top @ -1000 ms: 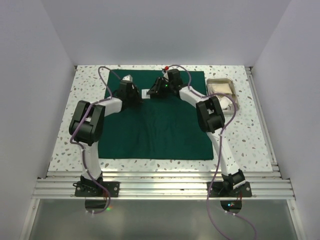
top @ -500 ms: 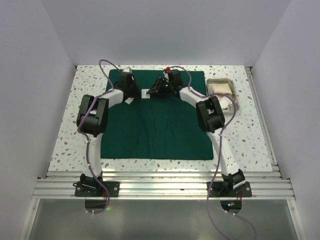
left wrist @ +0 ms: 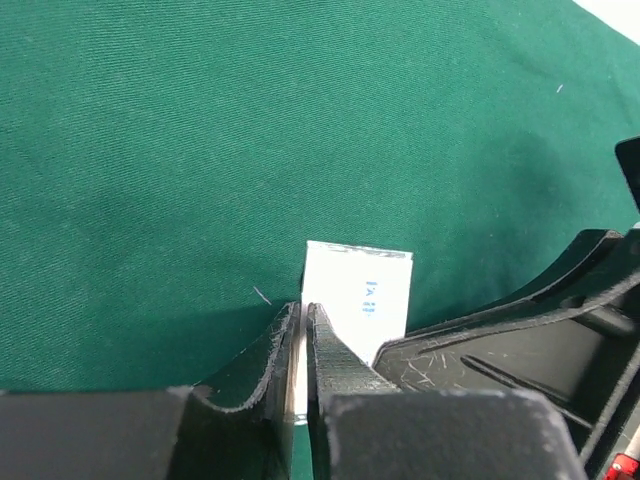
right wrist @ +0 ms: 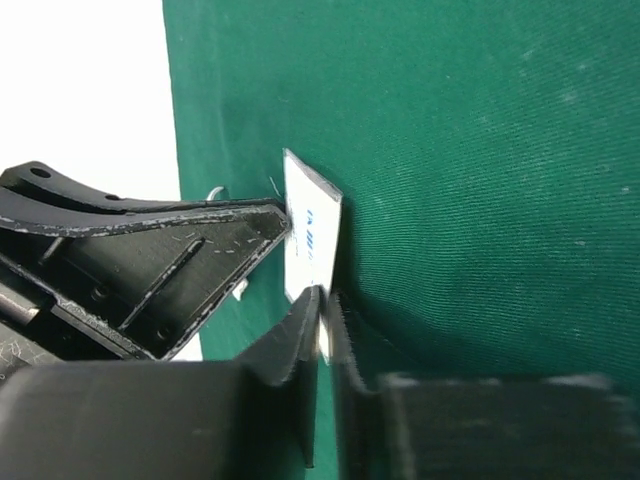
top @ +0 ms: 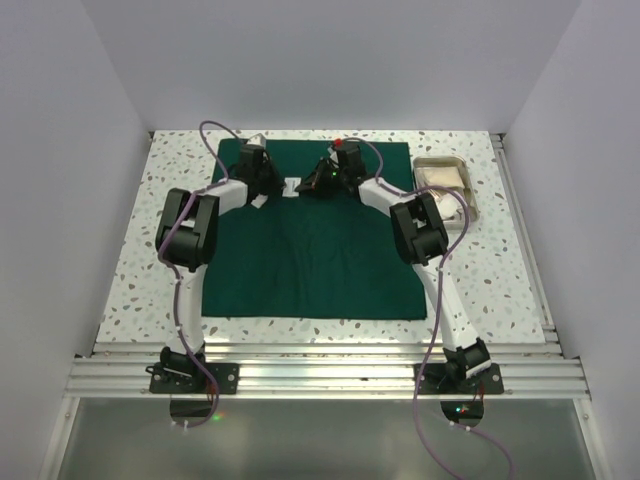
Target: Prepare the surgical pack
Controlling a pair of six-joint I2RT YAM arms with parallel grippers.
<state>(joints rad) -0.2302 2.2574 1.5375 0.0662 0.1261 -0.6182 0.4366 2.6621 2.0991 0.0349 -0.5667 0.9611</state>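
Pale grey walls (top: 330,60) close in at the back and both sides, evenly lit. Speckled white table (top: 500,280) beneath. Ribbed aluminium rails (top: 330,375) run along its near edge, with a glossy grey panel (top: 330,440) below.

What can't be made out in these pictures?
- Blue print on the white packet: too small, both wrist views.
- Contents of the steel tray: top view, partly behind the right arm, too small.
- Packet's lower edge: left wrist view, hidden by the left gripper.
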